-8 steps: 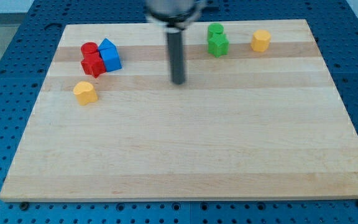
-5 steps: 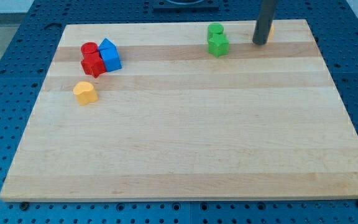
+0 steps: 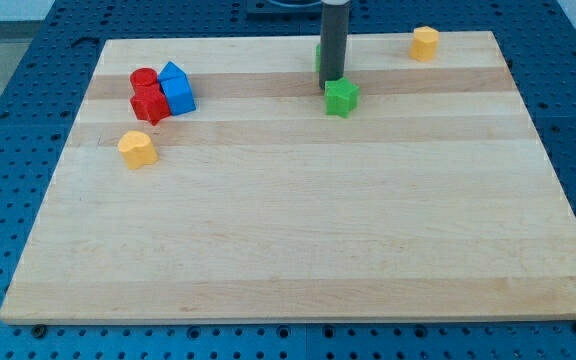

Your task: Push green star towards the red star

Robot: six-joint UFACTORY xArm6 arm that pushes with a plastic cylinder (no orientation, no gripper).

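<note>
The green star (image 3: 341, 96) lies on the wooden board (image 3: 298, 240) right of centre near the view's top. My tip (image 3: 332, 79) touches its upper left edge. The rod hides most of a second green block, of which only a sliver (image 3: 318, 58) shows. The red star (image 3: 149, 105) sits far to the view's left, packed against a red cylinder (image 3: 144, 79) and two blue blocks (image 3: 175, 88).
A yellow block (image 3: 137, 148) lies below the red and blue cluster. Another yellow block (image 3: 424, 43) sits near the board's top right edge. The board rests on a blue perforated table (image 3: 8, 120).
My tip swung from the board's middle to the yellow block at the right, then back left. The green star slid down and slightly left. The right yellow block moved up.
</note>
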